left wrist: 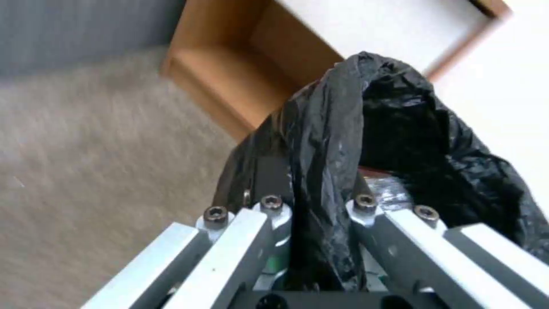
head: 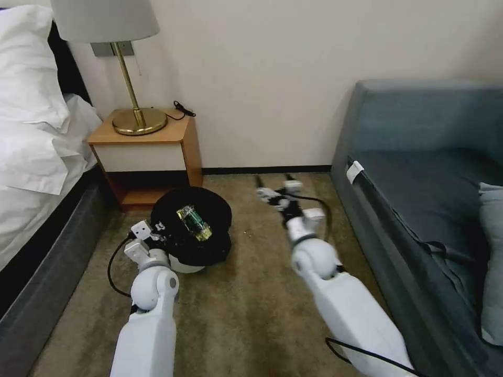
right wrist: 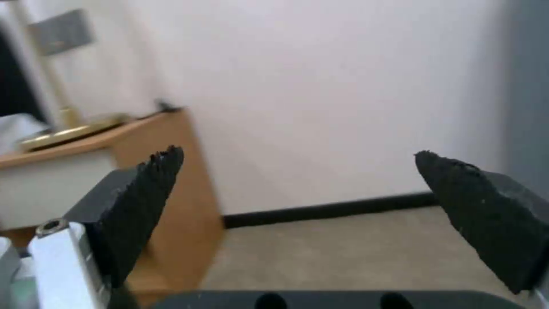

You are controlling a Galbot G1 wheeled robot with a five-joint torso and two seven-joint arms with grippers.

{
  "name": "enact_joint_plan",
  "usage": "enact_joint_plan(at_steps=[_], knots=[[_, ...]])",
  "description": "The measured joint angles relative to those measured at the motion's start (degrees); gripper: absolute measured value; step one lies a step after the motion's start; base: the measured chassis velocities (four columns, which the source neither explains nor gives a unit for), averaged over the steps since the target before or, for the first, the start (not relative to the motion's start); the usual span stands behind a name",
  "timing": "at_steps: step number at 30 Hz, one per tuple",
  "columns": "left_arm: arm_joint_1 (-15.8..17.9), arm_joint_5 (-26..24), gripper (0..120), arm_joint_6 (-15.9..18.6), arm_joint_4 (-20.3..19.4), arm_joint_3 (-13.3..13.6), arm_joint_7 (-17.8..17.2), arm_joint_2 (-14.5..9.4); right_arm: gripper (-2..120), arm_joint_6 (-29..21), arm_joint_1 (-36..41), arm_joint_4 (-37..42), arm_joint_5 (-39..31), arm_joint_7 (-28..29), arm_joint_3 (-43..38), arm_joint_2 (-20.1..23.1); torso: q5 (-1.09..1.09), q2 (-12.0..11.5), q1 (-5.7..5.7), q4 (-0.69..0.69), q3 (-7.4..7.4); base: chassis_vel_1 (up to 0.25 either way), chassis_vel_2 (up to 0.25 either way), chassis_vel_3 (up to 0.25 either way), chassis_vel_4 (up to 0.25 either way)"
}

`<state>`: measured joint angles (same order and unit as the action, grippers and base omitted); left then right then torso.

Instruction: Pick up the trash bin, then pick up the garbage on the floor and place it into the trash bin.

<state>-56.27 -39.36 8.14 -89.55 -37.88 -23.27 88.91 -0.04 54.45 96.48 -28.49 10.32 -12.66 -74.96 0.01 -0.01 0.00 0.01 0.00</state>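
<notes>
My left gripper [head: 157,230] is clenched on the bin's [head: 191,230] bag rim at its nine o'clock, by the nightstand [head: 144,144]. Litter [head: 195,221] lies inside. Right gripper [head: 272,191] hangs spread, empty. I judge the pickup barely begun.

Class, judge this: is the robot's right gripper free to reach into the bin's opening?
Probably yes: the right gripper hangs open beside the trash bin, bare carpet between them.
</notes>
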Motion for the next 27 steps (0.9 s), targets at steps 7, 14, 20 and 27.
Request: enact_joint_plan(at_steps=[7,14,20,27], knots=[[7.9,-5.6,5,-7.1,13.9,-0.3,-0.3,-0.6,100,1.0,6.1,3.8,-0.1,-1.1,-6.9,0.4,-0.01,0.0,0.00,-0.02,0.00,0.000,0.000,0.000,0.000],[8.2,-4.6,5,-7.9,17.6,0.3,-0.4,-0.6,100,1.9,7.5,3.8,0.3,-1.9,-8.5,0.4,-0.02,0.0,0.00,-0.02,0.00,0.000,0.000,0.000,0.000],[6.5,-0.6,17,-8.4,15.0,-0.2,0.2,-1.4,100,5.0,6.6,2.3,-0.9,-1.6,-7.1,-0.5,-0.01,0.0,0.00,-0.01,0.00,0.000,0.000,0.000,0.000],[1.7,8.3,41,-8.0,5.1,-0.1,1.1,-2.0,100,7.5,5.6,0.0,0.3,-1.6,-6.8,-1.1,0.00,0.0,0.00,-0.01,-0.01,0.000,0.000,0.000,0.000]])
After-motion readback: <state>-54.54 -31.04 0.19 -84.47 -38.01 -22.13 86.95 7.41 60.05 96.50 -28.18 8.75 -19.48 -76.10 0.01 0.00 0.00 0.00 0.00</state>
